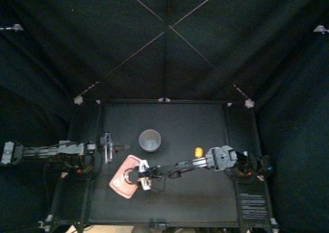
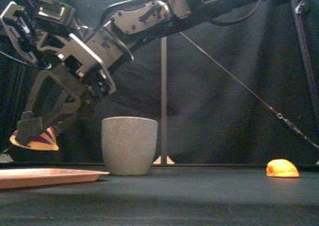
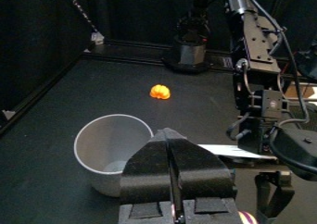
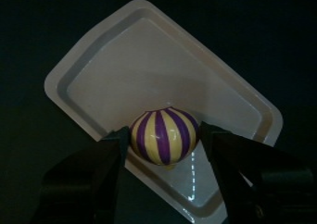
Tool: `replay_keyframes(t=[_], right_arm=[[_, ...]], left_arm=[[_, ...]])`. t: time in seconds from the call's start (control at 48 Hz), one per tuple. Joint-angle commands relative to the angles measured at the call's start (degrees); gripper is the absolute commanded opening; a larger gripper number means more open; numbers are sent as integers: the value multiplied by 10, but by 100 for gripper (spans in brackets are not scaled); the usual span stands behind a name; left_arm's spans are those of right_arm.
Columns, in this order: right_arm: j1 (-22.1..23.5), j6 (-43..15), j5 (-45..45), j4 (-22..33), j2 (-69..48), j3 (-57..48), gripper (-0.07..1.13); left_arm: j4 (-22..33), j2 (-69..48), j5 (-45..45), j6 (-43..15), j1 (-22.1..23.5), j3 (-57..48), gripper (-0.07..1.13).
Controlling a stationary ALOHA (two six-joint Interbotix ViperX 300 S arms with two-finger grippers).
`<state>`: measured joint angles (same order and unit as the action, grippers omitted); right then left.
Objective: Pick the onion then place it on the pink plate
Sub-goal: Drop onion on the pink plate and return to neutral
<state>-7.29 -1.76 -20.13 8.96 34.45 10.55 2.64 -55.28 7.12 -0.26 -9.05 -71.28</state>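
My right gripper (image 4: 168, 154) pinches the onion (image 4: 164, 132) across its round middle, over the pink tray (image 4: 130, 52) near its right edge; it looks light, hard, slick and apt to roll.

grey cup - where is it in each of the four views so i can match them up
Top view: grey cup mid table, toward the back.
Front view: cup left of centre, upright.
Left wrist view: cup near and large, its open mouth showing.
Right wrist view: not in it.
Landmark: the orange toy, apart from the cup in those three views.
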Motion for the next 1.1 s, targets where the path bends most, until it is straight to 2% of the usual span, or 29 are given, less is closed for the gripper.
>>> replay_keyframes(t=[0.021, 0.167, 0.479, 0.667, 0.75, 1.104], right_arm=[[2, 1, 7, -3, -13, 23, 91], [2, 1, 9, -1, -9, 32, 98], [4, 1, 3, 3, -17, 27, 98], [9, 3, 16, 7, -69, -28, 98], [12, 1, 47, 3, -103, -72, 98], [23, 1, 272, -12, -287, -313, 98]], left_arm=[[-3, 1, 4, -1, -4, 6, 7], [-2, 1, 4, -1, -5, 5, 7], [0, 1, 3, 0, -5, 5, 7], [0, 1, 1, 0, -5, 4, 7], [0, 1, 1, 1, -5, 5, 7], [-1, 1, 2, 0, -5, 5, 7]])
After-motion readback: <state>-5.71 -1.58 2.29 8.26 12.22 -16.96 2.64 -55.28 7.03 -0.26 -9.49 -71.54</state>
